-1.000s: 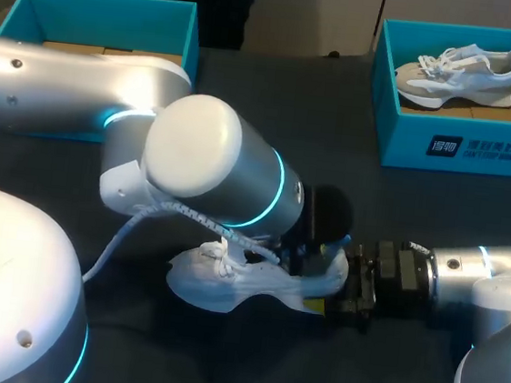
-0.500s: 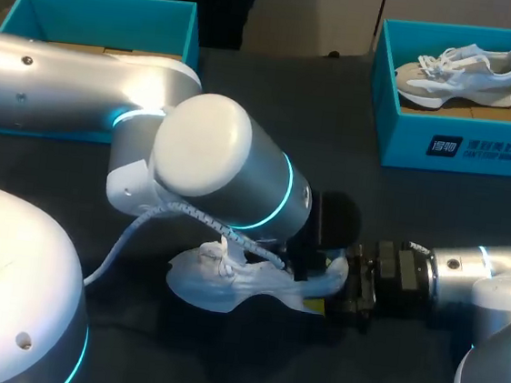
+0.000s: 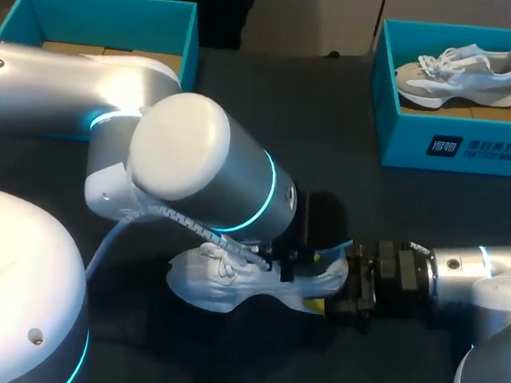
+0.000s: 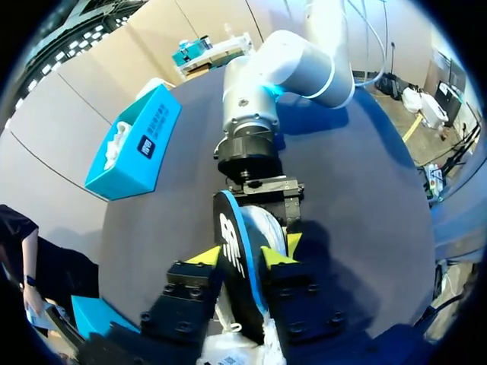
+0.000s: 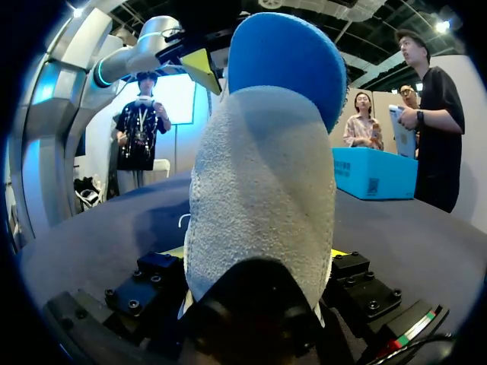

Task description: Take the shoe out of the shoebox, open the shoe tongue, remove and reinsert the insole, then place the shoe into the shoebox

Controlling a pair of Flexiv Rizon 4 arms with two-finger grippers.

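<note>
While the white shoe is lying lower centre on the dark worktop, the right gripper is clamping its heel between both fingers, and the left gripper is pinching the blue insole, fingers pressing either face.

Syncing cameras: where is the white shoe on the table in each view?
Head view: shoe under the left arm, heel at the right gripper.
Left wrist view: shoe beyond the insole in the left gripper.
Right wrist view: shoe heel in the right gripper.
Shared: left gripper's yellow fingertips.
</note>
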